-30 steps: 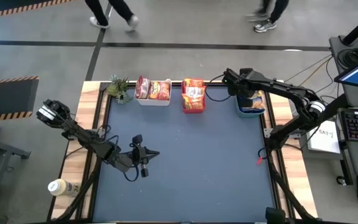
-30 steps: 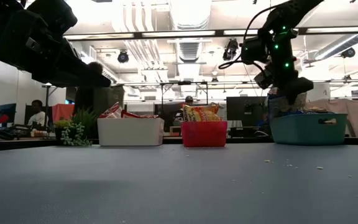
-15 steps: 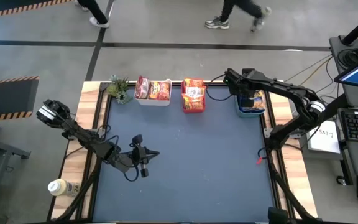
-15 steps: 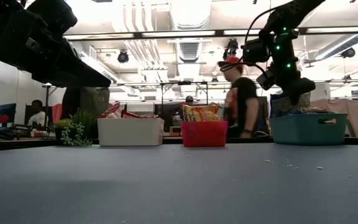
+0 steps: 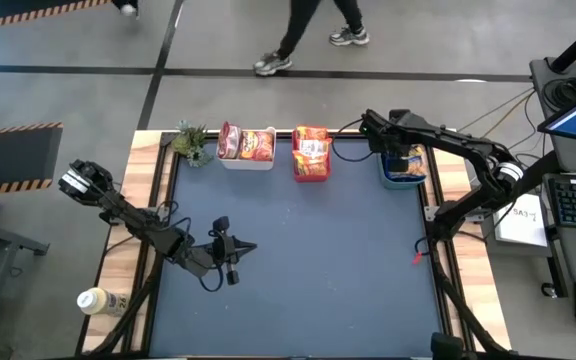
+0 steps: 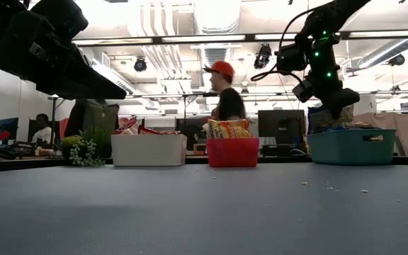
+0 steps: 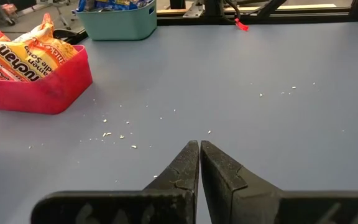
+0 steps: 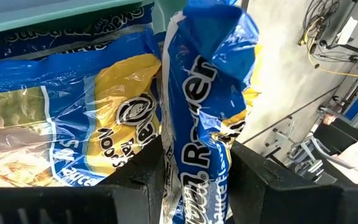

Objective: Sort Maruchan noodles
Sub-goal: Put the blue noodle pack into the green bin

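My right gripper (image 5: 400, 160) is over the teal bin (image 5: 408, 181) at the table's far right, and is part open around a blue-yellow Maruchan packet (image 8: 199, 93). More blue-yellow packets (image 8: 73, 118) lie in the bin under it. Orange packets (image 5: 311, 150) fill the red bin (image 5: 311, 175). Silvery-white and red packets (image 5: 246, 145) lie in the white bin (image 5: 248, 163). My left gripper (image 7: 199, 145) is shut and empty over the table's left middle (image 5: 248, 247). My right gripper has the blue-yellow packet between its two fingers (image 8: 143, 177), across its crumpled middle (image 8: 197, 163). The fingers point down into the teal bin. The packet stands on edge over the packets in the bin. I cannot tell whether its lower end rests on them.
A small green plant (image 5: 191, 142) stands at the table's far left corner. A bottle (image 5: 103, 299) stands on the wooden rim at the near left. Crumbs (image 7: 120, 134) dot the blue table top. A person (image 6: 224, 95) walks behind the table.
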Controlling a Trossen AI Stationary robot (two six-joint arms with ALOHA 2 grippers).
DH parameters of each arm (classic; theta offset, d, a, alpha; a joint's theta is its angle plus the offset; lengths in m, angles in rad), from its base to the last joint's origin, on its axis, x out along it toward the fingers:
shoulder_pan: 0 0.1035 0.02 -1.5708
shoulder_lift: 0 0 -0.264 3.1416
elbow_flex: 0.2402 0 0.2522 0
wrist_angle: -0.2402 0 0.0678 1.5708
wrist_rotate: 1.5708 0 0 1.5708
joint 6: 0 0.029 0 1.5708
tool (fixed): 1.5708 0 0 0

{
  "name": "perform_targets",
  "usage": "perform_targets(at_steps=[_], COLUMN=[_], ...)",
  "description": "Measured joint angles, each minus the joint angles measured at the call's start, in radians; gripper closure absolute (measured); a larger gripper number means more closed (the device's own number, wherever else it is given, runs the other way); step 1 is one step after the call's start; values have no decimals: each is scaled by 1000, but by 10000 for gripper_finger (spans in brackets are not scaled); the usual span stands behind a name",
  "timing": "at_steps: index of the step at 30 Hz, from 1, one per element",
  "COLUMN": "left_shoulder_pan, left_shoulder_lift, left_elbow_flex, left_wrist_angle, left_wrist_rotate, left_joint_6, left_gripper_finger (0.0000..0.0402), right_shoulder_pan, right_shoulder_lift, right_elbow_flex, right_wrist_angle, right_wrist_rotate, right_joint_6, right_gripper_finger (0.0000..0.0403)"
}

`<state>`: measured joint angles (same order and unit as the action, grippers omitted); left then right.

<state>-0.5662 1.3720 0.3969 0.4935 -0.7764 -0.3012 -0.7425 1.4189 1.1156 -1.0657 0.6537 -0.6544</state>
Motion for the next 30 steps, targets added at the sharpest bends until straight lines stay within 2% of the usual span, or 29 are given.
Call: perform_targets(at_steps=[10, 21, 30], left_shoulder_pan=[0, 0, 0], left_shoulder_lift=[0, 0, 0], left_elbow_flex=[0, 0, 0], left_wrist_angle=[0, 0, 0], left_wrist_rotate=[0, 0, 0], left_joint_6=[0, 0, 0], left_gripper_finger=[402, 402, 402], right_shoulder_pan=[0, 0, 0], right_shoulder_lift=[0, -1, -6], right_elbow_flex=[-3, -3, 69], right_wrist_angle=[-6, -7, -182], right_wrist_rotate=[-1, 1, 1], right_joint_6=[-5, 37, 174], right_gripper_finger=[283, 233, 232])
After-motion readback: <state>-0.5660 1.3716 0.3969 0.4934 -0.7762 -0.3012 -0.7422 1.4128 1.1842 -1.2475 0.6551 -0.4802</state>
